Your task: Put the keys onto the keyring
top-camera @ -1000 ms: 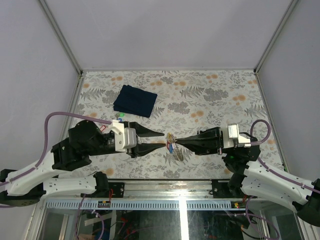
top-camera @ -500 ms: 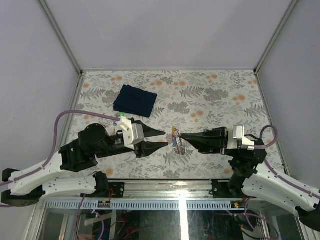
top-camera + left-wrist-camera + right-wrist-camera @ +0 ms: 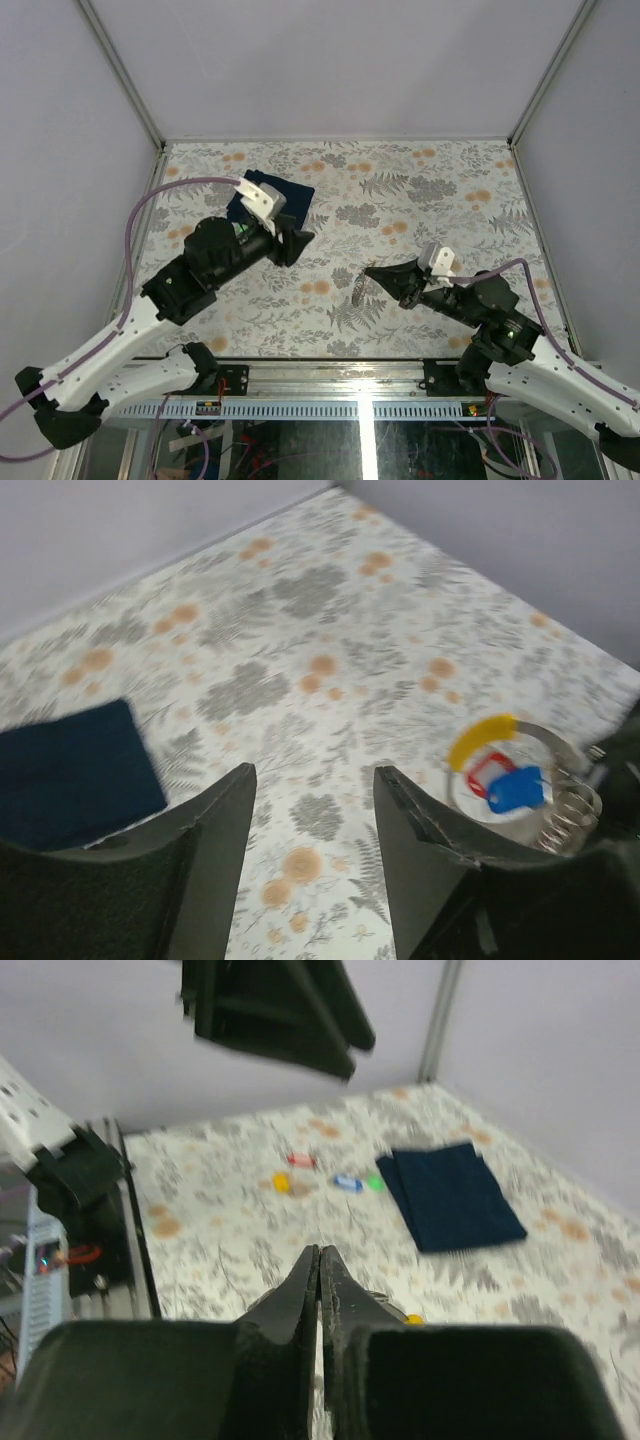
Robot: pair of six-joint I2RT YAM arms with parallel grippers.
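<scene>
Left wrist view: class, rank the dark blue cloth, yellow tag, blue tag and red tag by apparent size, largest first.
1. dark blue cloth, though cut off at the edge.
2. yellow tag and blue tag: too alike to rank.
3. red tag, partly covered by the blue one.

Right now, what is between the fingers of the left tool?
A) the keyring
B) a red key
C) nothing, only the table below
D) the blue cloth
C: in the left wrist view the left tool stands open, and only the patterned table shows in the gap.
</scene>
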